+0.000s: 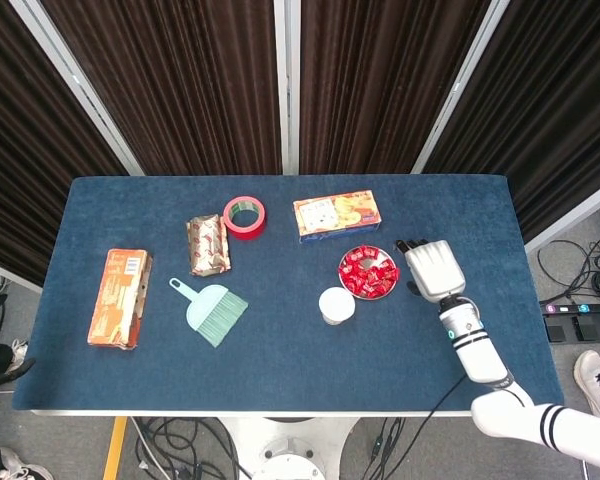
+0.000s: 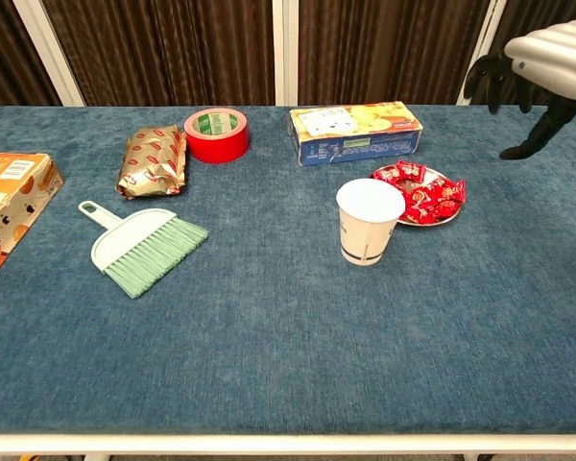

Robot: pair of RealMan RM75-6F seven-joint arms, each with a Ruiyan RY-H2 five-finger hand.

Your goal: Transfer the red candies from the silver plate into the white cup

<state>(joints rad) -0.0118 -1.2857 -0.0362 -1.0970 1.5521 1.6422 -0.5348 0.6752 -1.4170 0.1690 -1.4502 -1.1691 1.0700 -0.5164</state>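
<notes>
Fingers of the right hand (image 1: 430, 266) hang apart and slightly curled with nothing in them, the thumb standing off from the rest in the chest view; the hand hovers just right of the plate (image 1: 389, 287), above the table (image 1: 280, 350). The left hand shows only in the head view, at the far left edge.

Risks, working down from the largest things. A long biscuit box (image 1: 337, 215) lies just beyond the plate on its far side; a reach that overshoots could shove it. The plate itself is shallow and looks light, so a downward press on its right rim could tip it or slide it left into the cup (image 1: 337, 304). That cup stands upright and open, touching or almost touching the plate's near-left edge; it looks like paper, so a brush from the wrist or a dropped candy hitting its rim could knock it over. The red candies (image 1: 367, 272) are piled loosely on the plate in slick wrappers; a broad grasp may scatter several onto the cloth, or one may slip out on the way across.
</notes>
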